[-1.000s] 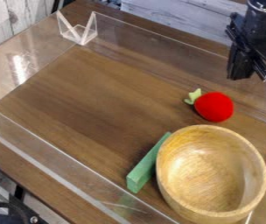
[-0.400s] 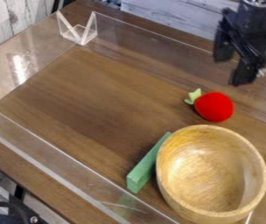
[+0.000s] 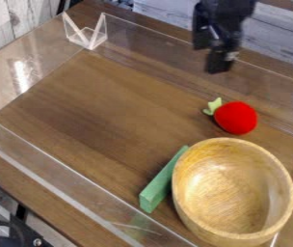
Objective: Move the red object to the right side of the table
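The red object (image 3: 237, 118), a small round toy fruit with a green leaf, lies on the dark wood table (image 3: 97, 106) at the right, just behind the wooden bowl. My gripper (image 3: 218, 60) hangs pointing down above the back of the table, behind and slightly left of the red object and well apart from it. Its fingers look spread and hold nothing, though the gripper is motion-blurred.
A large wooden bowl (image 3: 234, 189) fills the front right corner. A green block (image 3: 162, 180) lies along its left side. Clear acrylic walls (image 3: 59, 159) ring the tabletop, and a small clear stand (image 3: 85, 31) sits at the back left.
The gripper has swept left along the back of the table, from the far right edge toward the middle, and its fingers have parted. The red object has stayed put.
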Motion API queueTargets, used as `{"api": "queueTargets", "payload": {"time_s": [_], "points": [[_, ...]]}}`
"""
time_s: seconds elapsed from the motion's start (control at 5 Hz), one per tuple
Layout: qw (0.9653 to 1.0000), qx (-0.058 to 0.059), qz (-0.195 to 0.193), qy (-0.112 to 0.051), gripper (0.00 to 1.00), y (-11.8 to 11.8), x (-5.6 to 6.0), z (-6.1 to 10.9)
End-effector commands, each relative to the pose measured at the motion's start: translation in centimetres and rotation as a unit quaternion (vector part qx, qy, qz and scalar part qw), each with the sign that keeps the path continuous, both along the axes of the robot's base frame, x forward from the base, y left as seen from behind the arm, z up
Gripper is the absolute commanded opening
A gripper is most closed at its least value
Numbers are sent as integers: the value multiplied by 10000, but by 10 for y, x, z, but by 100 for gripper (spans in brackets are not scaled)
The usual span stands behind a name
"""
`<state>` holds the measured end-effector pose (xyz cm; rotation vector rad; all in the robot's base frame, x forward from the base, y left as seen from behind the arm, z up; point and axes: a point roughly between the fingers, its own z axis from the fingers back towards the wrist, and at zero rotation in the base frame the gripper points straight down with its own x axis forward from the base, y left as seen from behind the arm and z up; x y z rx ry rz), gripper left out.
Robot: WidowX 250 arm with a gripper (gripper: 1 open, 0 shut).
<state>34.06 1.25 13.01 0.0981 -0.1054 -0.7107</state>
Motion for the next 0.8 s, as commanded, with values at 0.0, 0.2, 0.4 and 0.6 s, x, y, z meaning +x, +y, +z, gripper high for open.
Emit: {"api": "queueTargets", "payload": {"time_s": [0.0, 0.2, 0.4, 0.6], "points": [[9988, 188, -298, -351, 100, 40, 2, 33], [9970, 366, -605, -328, 100, 76, 1, 39], [9957, 379, -745, -403, 100, 107, -4, 28], [9945, 379, -878, -438, 100, 127, -6, 12]]}}
